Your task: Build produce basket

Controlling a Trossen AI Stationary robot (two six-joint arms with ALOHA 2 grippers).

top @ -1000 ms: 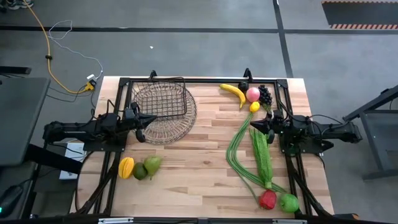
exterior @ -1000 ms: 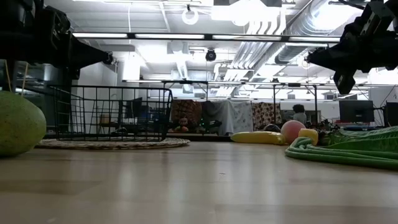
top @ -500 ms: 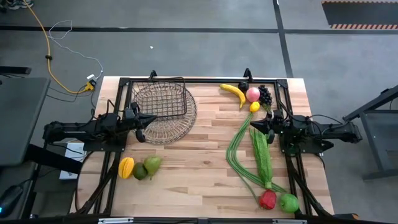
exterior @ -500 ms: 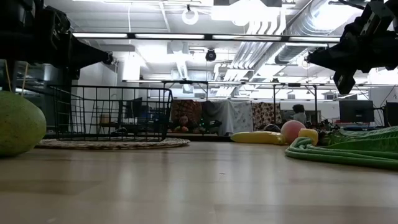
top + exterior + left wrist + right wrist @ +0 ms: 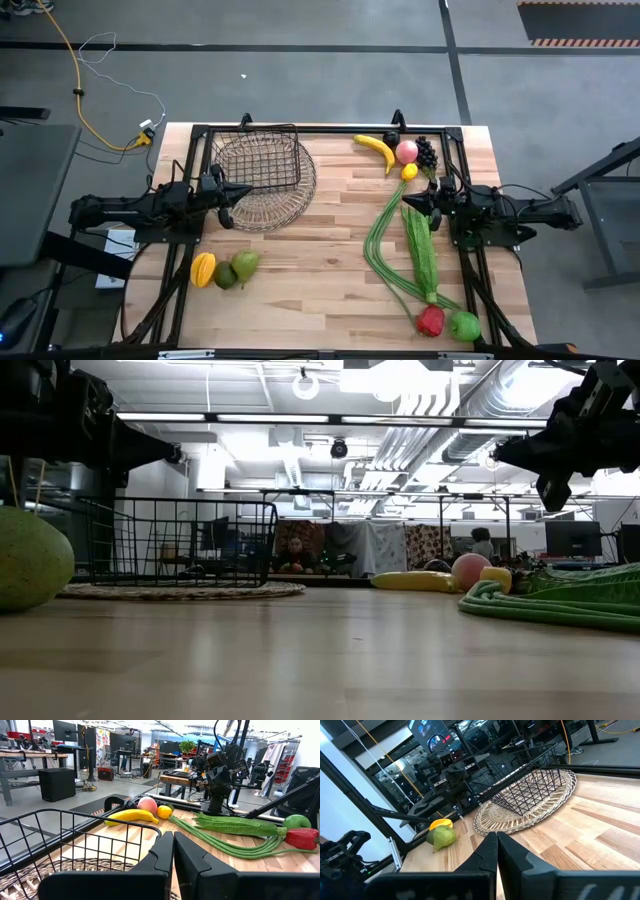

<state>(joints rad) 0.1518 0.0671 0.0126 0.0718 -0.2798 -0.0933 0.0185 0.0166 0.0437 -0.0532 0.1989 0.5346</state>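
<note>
From above, the basket [image 5: 262, 170] sits far left on the table [image 5: 320, 260]; the left gripper [image 5: 243, 193] hovers clenched and empty beside it. The right gripper [image 5: 408, 201], also clenched and empty, hangs over the beans [image 5: 385, 250]. The left wrist view shows the banana [image 5: 131, 815] and peach [image 5: 147, 804] far right.

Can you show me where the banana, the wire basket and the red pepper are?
banana [image 5: 376, 149]: high view, middle of its yellow curve.
wire basket [image 5: 258, 161]: high view, mesh of its body.
red pepper [image 5: 431, 321]: high view, centre of its red body.
</note>
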